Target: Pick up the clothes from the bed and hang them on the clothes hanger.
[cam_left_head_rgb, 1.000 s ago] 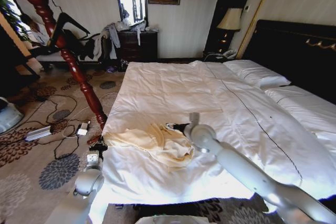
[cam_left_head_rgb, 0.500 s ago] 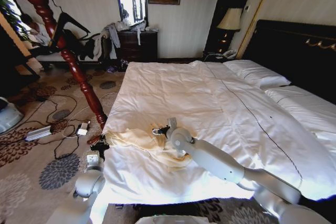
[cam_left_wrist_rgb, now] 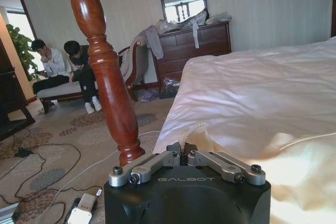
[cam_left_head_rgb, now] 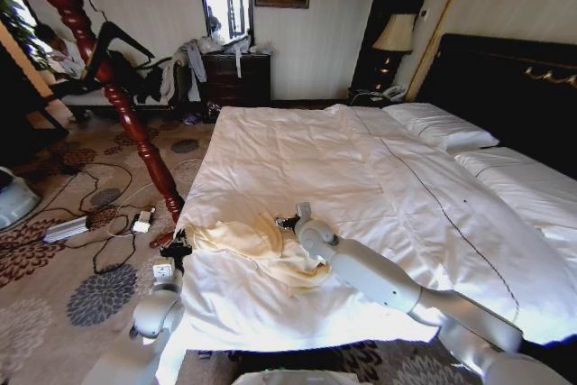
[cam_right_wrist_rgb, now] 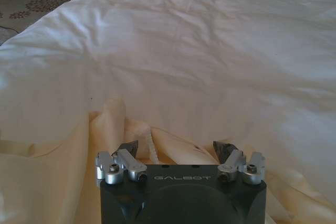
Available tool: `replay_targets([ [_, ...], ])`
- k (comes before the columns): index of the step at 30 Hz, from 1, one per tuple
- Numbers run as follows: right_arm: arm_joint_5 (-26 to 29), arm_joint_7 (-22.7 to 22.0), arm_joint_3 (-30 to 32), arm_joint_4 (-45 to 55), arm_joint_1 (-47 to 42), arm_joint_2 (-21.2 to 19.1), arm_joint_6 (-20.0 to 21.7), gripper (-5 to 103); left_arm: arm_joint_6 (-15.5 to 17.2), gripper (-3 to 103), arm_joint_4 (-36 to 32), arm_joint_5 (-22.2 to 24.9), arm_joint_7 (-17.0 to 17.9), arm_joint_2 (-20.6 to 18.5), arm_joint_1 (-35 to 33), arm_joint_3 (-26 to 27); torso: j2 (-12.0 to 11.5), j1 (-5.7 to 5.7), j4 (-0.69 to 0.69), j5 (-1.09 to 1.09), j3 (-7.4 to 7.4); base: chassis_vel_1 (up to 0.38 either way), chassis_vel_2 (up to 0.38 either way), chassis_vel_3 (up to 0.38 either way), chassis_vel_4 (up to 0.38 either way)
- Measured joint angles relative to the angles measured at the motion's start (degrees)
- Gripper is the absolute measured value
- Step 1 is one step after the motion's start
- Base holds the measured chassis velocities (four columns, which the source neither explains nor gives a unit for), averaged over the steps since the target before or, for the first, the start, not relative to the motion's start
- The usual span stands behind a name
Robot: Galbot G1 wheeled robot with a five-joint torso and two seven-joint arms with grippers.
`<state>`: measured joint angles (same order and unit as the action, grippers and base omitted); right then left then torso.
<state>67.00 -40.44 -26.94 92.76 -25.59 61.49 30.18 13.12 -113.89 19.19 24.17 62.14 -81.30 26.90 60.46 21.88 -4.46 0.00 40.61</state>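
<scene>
The cream shirt (cam_left_head_rgb: 261, 248) lies crumpled near the foot of the white bed (cam_left_head_rgb: 297, 151). My right gripper (cam_left_head_rgb: 287, 221) hangs low over its far edge. In the right wrist view this gripper (cam_right_wrist_rgb: 176, 148) is open, with shirt (cam_right_wrist_rgb: 47, 182) folds under and between the fingers. My left gripper (cam_left_head_rgb: 176, 245) is at the bed's left edge, beside the shirt's sleeve end. In the left wrist view it (cam_left_wrist_rgb: 184, 149) is shut, tips right at the cream fabric (cam_left_wrist_rgb: 294, 166); whether it pinches cloth I cannot tell. A black clothes hanger (cam_left_head_rgb: 124, 37) hangs at the wooden stand.
The red-brown coat stand (cam_left_head_rgb: 135, 123) rises close to the bed's left side. Cables and a power strip (cam_left_head_rgb: 68, 227) lie on the carpet. A dresser (cam_left_head_rgb: 236, 74) draped with garments stands at the back wall; pillows (cam_left_head_rgb: 442, 128) and the dark headboard (cam_left_head_rgb: 514, 87) are far right.
My right gripper moved left across the shirt, then eased slightly back to the right. The left arm edged up a little. The shirt lies much as before.
</scene>
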Motion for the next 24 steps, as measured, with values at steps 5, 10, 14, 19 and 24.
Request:
replay_targets([
  [5,-0.80,1.04,-0.29,0.19,-0.05,-0.13,-0.86,76,-0.01,1,0.08,-0.02,0.04,0.01,0.00,-0.04,0.00,-0.01,-0.01,0.00,0.00,0.000,0.000,0.000,0.000],
  [10,-2.33,3.42,-0.69,0.06,-0.29,-0.22,-2.55,66,-0.01,1,0.11,-0.02,0.12,0.04,-0.04,-0.13,0.00,-0.01,-0.01,0.00,0.00,0.000,0.000,0.000,0.000],
  [14,-4.70,5.35,-1.48,-0.72,-0.44,-0.32,-4.21,59,-0.01,1,0.12,-0.05,0.15,0.07,-0.09,-0.16,0.00,-0.01,-0.01,0.00,0.00,0.000,0.000,0.000,0.000],
  [19,-5.03,5.47,-1.89,-1.00,-0.44,-0.41,-4.26,56,-0.01,1,0.12,-0.06,0.17,0.04,-0.17,-0.15,0.00,-0.01,0.00,0.00,0.00,0.000,0.000,0.000,0.000],
  [24,-4.98,5.60,-2.13,-0.79,-0.40,-0.63,-4.26,54,-0.01,1,0.12,-0.06,0.20,-0.04,-0.09,-0.13,0.00,-0.01,-0.01,0.00,0.00,0.000,0.000,0.000,0.000],
])
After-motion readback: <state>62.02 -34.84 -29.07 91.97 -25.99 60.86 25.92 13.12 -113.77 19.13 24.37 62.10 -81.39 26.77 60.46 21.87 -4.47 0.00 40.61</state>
